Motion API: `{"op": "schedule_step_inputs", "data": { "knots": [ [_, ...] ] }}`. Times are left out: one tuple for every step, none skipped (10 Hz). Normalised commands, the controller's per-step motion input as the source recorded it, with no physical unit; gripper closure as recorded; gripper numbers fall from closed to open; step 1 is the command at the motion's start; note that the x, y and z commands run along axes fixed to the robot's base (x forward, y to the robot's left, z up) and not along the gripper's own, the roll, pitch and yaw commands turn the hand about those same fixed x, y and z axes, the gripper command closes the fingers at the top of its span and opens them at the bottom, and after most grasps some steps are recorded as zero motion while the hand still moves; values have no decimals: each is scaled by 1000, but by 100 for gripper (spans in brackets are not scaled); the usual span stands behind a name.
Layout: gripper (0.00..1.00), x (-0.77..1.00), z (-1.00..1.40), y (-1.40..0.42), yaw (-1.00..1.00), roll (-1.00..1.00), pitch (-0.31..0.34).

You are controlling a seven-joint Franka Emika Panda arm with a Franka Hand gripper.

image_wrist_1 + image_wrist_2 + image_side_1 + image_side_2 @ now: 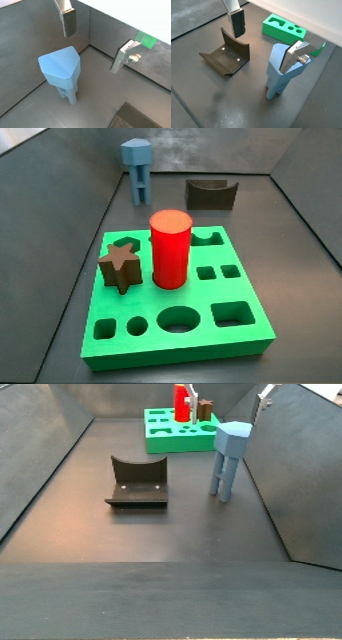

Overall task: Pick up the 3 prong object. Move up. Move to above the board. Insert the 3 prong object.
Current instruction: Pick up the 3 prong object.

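Note:
The 3 prong object [230, 456] is a blue-grey piece that stands upright on its prongs on the dark floor, apart from the board. It shows in both wrist views [60, 70] [278, 75] and at the back in a side view [136, 170]. My gripper [230, 396] is open and empty, a little above the object's head with its fingers spread to either side. One finger [295, 54] overlaps the head in a wrist view, the other finger [236, 22] is well off it. The green board [234, 333] lies beyond [160, 439] [284, 29].
A red cylinder [170, 248] and a dark brown star block [120, 266] stand in the board. The dark fixture [138, 481] stands on the floor beside the object, seen also in a wrist view [228, 57]. Grey walls enclose the floor.

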Motion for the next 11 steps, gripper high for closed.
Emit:
{"op": "schedule_step_inputs", "data": {
  "knots": [
    [0, -71, -31, -77, -237, -77, -201],
    [0, -97, -46, -20, -157, -30, -146],
    [0, -146, -43, -17, -143, -1, -126],
    [0, -174, -49, -29, -134, 0, -103],
    [0, -177, -143, -77, -160, 0, -129],
    [0, -166, -157, -117, -191, 0, -154],
    [0, -154, -163, -131, -229, -11, -191],
    [0, -180, -140, -100, -214, -9, -181],
    [0, -146, -103, -91, -214, -24, -179],
    [0, -151, -43, -126, -283, -54, -206],
    [0, -134, -20, -131, -297, -74, -221]
  ]
}}
